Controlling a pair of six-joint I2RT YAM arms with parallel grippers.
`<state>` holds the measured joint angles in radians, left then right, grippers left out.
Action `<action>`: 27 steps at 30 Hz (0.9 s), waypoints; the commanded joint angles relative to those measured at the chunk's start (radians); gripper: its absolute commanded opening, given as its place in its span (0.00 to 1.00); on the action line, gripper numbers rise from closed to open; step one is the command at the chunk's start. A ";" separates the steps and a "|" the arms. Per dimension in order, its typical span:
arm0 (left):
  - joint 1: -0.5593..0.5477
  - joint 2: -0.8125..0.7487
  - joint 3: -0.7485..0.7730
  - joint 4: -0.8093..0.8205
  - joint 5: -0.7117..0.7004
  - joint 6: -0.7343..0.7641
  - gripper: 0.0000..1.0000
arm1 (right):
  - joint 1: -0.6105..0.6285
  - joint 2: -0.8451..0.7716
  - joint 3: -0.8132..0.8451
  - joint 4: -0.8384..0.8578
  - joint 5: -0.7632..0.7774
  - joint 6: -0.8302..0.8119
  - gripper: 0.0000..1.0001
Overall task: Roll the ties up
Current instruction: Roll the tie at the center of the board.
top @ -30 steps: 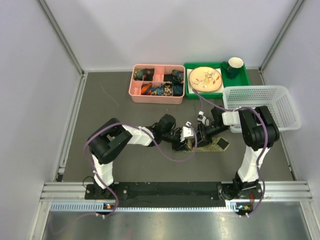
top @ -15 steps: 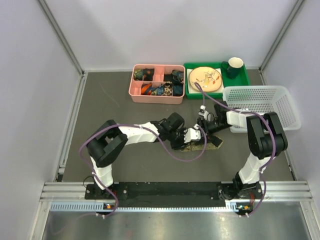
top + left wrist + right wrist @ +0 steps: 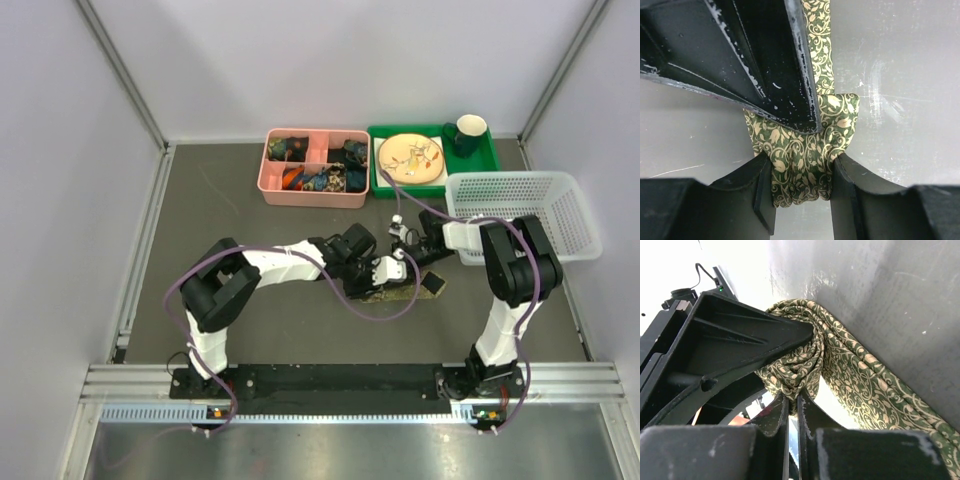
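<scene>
Fingers (image 3: 757, 192) of the left gripper (image 3: 801, 167) clasped the rolled tie (image 3: 812, 135) at lower centre of its wrist view. The right gripper (image 3: 792, 405) was pinched shut on the coil's edge. A tidy roll likely needed steady tension, with layers square to the flat tail.

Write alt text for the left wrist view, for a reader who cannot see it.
The left tool pinches a bunched roll of green tie with tan vines between its two fingers. The right tool enters from the upper left, its tip over the roll. A strip of tie runs up across the grey table.
</scene>
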<state>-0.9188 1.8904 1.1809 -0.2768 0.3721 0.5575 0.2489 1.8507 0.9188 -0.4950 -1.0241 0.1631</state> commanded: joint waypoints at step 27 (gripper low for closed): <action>0.121 -0.050 -0.322 0.818 0.439 -0.111 0.86 | -0.025 0.047 0.011 0.018 0.363 -0.005 0.00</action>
<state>-0.7742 1.8061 0.8700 0.4248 0.7773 0.4095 0.2298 1.8519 0.9180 -0.5400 -0.8379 0.1837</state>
